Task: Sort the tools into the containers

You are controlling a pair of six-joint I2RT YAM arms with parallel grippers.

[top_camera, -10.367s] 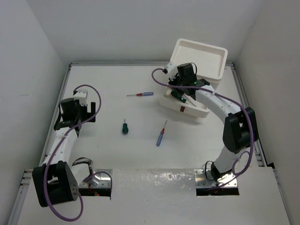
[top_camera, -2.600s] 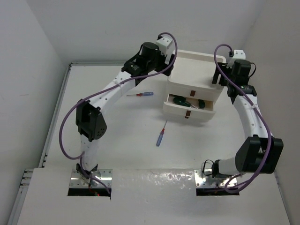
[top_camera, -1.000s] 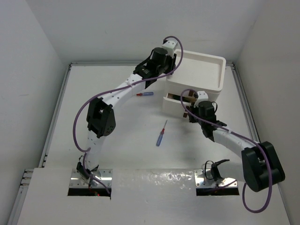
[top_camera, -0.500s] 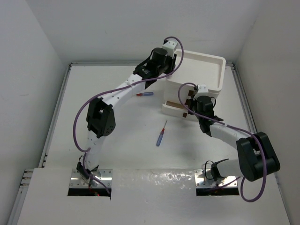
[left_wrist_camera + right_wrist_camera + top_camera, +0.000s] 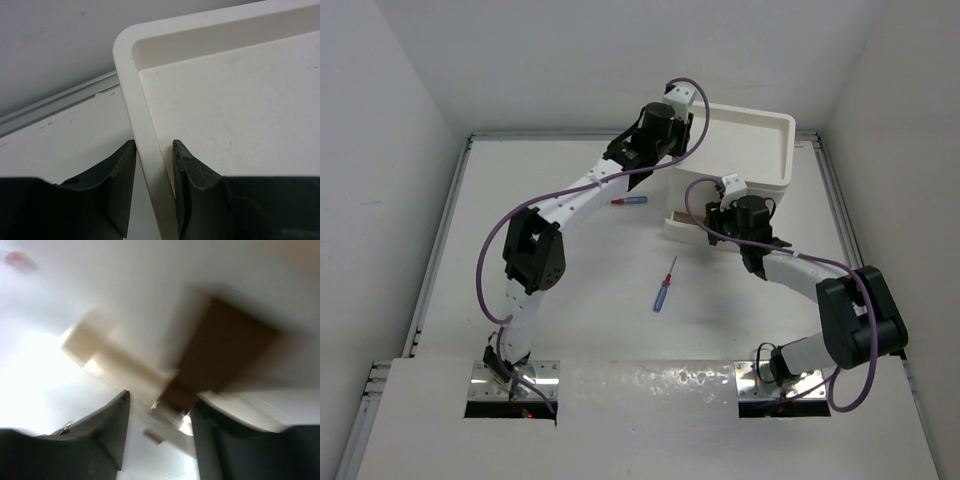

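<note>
Open table [image 5: 620,260] left of drawers [image 5: 786,165]

A white surface [image 5: 570,270] carries a white drawer stack [image 5: 745,145] at far right, one blue-and-red screwdriver [image 5: 662,286] near centre, a second screwdriver [image 5: 630,200] just left of the stack.

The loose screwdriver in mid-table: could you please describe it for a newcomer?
Start at the white drawer stack at the table's far right. In front of it, toward the arm bases, lies a thin blue-and-red screwdriver. Unlike its twin beside the left arm, it lies alone.

drawer stack [image 5: 752,146]: white plastic, smooth, matt | fingers [image 5: 200,176]: dark plastic, matt
</note>
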